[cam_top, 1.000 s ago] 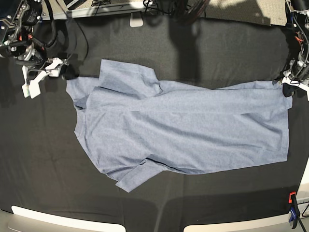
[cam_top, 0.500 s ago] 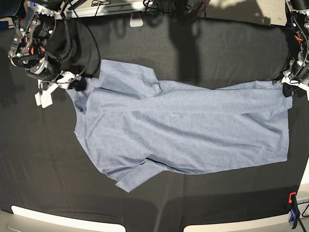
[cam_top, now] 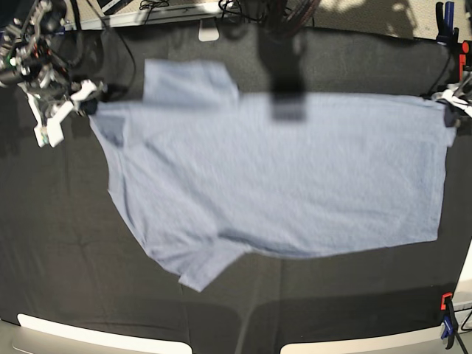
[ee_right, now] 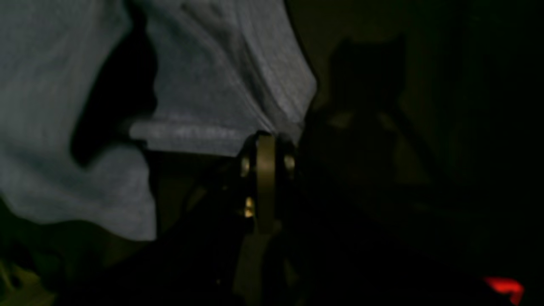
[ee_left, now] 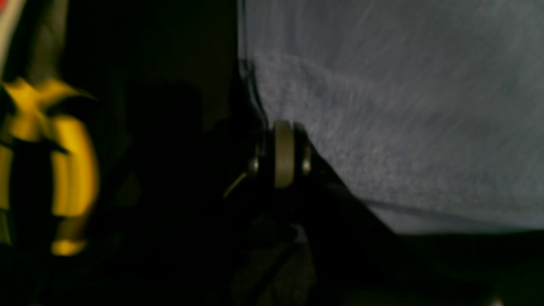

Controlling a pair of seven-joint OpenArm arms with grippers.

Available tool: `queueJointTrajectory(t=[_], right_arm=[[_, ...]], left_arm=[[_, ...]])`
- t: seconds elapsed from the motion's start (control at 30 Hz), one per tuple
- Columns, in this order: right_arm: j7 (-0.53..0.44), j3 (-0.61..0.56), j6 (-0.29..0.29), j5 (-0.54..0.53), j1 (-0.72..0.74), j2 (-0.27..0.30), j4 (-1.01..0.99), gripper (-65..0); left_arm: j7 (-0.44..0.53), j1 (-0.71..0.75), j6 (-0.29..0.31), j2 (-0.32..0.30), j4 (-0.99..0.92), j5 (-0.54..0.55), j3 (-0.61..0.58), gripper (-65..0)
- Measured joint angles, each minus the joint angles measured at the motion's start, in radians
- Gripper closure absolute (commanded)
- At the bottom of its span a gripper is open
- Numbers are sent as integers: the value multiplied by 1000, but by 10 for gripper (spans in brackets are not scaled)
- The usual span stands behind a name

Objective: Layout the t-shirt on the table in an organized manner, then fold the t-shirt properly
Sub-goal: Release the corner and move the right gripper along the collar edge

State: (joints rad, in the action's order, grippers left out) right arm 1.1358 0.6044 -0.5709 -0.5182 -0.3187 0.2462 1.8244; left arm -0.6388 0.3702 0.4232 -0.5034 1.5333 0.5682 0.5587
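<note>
T-shirt (cam_top: 280, 177): light blue-grey heathered knit cloth, matt, finely flecked; a stitched hem band is seen just beside the right gripper (ee_right: 265, 146).

Table (cam_top: 66, 243): covered in black cloth, matt, faintly creased.

Right gripper: dark matt finger bodies, dull brass-toned metal pin and small screw heads showing a slight sheen.

Left gripper (ee_left: 282, 127): same dark matt bodies and dull metal hardware, set against the shirt's edge.

Clamp (cam_top: 447, 318): orange and blue, smooth plastic look, far from both grippers.

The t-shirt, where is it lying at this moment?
In the base view the t-shirt lies spread across the table, between the right gripper and the left gripper.
</note>
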Motion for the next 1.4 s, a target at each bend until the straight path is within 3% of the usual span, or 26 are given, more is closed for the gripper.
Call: queueJointTrajectory(t=[0.23, 0.43, 0.47, 0.57, 0.63, 0.8, 0.97, 1.07, 1.23, 1.4], right_arm=[[-1, 63, -1, 28, -74, 5, 12, 0], [3, 87, -1, -30, -80, 12, 13, -6], [2, 87, -1, -37, -81, 15, 13, -52], [3, 89, 0, -31, -80, 21, 13, -197], [7, 92, 0, -31, -81, 35, 13, -242], [7, 92, 0, -31, -80, 89, 13, -242], [6, 92, 0, -38, -80, 141, 13, -242], [7, 93, 0, -113, -80, 153, 18, -242], [8, 94, 5, -209, -97, 132, 144, -242], [8, 94, -14, -265, -173, 40, 352, -242]], left_arm=[[-21, 79, 0, -8, 38, 0, 17, 0], [-13, 86, 0, -6, 38, 4, 17, 0], [-14, 86, 0, -6, 38, 3, 17, -30], [-14, 86, -4, -6, 38, -8, 17, -208], [-17, 86, -7, -7, 38, -11, 19, -265], [-43, 86, -7, -7, 38, -79, 19, -266], [-42, 84, -11, -7, 37, -71, 19, -266], [-42, 84, -11, -6, 37, -71, 19, -266], [-34, 84, -11, -7, 37, -71, 19, -266], [-13, 84, -11, -6, 37, -71, 19, -266]])
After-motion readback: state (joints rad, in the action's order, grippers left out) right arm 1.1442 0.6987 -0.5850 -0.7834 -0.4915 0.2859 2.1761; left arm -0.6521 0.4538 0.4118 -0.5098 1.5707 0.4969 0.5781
